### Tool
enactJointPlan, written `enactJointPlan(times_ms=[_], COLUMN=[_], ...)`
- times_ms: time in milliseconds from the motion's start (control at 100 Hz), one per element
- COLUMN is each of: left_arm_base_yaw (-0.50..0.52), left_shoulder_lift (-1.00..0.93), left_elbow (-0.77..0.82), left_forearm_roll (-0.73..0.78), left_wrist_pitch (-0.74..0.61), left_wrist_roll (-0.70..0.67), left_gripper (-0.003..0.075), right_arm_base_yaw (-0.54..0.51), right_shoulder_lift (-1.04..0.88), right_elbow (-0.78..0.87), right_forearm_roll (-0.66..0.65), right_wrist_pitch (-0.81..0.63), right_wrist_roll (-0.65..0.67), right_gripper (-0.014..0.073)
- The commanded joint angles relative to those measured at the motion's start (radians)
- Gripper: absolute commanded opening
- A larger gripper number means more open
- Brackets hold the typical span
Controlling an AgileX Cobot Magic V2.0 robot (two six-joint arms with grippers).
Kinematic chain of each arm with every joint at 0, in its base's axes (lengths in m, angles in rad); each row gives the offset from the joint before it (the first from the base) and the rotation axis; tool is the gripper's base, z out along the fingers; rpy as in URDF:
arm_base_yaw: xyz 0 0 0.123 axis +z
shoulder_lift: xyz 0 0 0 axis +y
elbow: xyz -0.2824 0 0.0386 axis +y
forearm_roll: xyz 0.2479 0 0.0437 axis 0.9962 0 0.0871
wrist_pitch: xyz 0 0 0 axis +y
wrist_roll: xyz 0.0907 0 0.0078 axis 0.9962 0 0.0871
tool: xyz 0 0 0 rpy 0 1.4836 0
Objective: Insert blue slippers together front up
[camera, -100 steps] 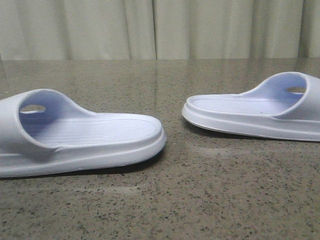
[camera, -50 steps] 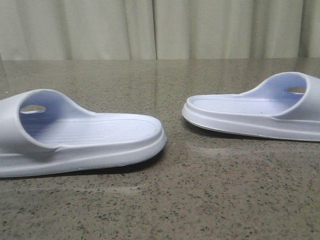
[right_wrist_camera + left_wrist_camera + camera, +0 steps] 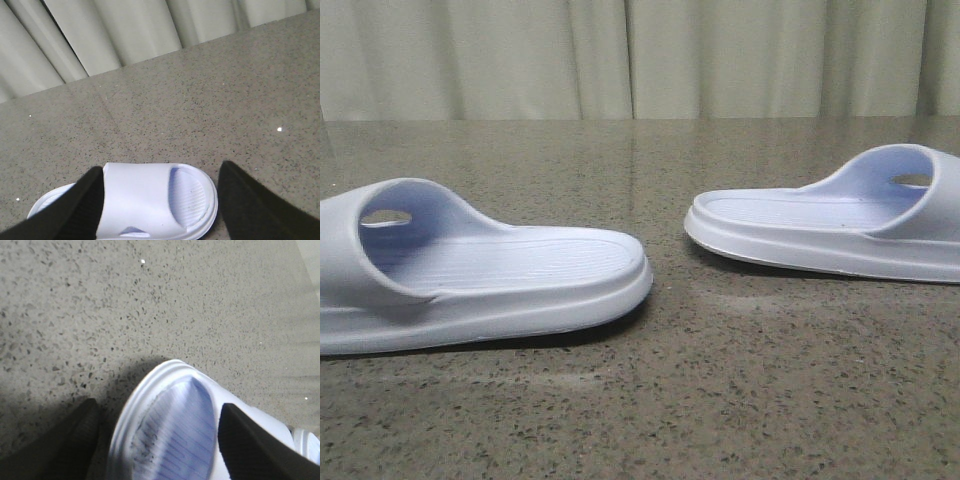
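Two pale lavender-blue slippers lie flat on the speckled stone table, soles down. In the front view the left slipper (image 3: 490, 275) has its strap at the left and the right slipper (image 3: 820, 225) has its strap at the right; their bare ends point at each other with a gap between. No gripper shows in that view. My left gripper (image 3: 160, 442) is open, its fingers either side of a slipper's rounded ribbed end (image 3: 175, 425), above it. My right gripper (image 3: 162, 205) is open, its fingers straddling a slipper's strap (image 3: 137, 197).
The table (image 3: 740, 400) is dark speckled stone and runs back to a pale pleated curtain (image 3: 640, 60). The table's far edge lies just under the curtain. The curtain also shows in the right wrist view (image 3: 100, 35).
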State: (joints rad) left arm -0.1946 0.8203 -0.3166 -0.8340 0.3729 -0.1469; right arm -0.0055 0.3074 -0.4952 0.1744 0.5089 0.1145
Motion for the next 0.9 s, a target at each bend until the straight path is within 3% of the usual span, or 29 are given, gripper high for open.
enactJointPlan(times_ms=[0,100,250,500,740,890], left_arm_base_yaw=[-0.012,-0.012,-0.012,-0.012,-0.012,-0.012], left_shoulder_lift=[0.018,0.018,0.018,0.018,0.018,0.018], left_elbow=[-0.002,-0.002,-0.002,-0.002,-0.002,-0.004], left_forearm_roll=[-0.016,-0.016,-0.012,-0.012,-0.028,-0.123], left_wrist_pitch=[0.103,0.103,0.099,0.095,0.062,0.057], left_wrist_roll=[-0.007,-0.007,-0.007,-0.007,-0.007,0.039], left_gripper=[0.0455,0.0425,0.0317,0.0013,0.0016,0.0017], right_arm_base_yaw=[-0.007,-0.007,-0.007,-0.007,-0.007,-0.007], right_shoulder_lift=[0.02,0.02,0.02,0.02,0.02,0.02], right_elbow=[-0.033,-0.033,-0.033,-0.033,-0.033,-0.033], right_forearm_roll=[0.004,0.004,0.004,0.004,0.004,0.004], right_wrist_pitch=[-0.083,-0.083,-0.083,-0.083,-0.085,-0.108], right_wrist_roll=[-0.004,-0.004,-0.004,-0.004,-0.004,-0.004], right_gripper=[0.0418,0.0418,0.0418,0.0418,0.0418,0.0418])
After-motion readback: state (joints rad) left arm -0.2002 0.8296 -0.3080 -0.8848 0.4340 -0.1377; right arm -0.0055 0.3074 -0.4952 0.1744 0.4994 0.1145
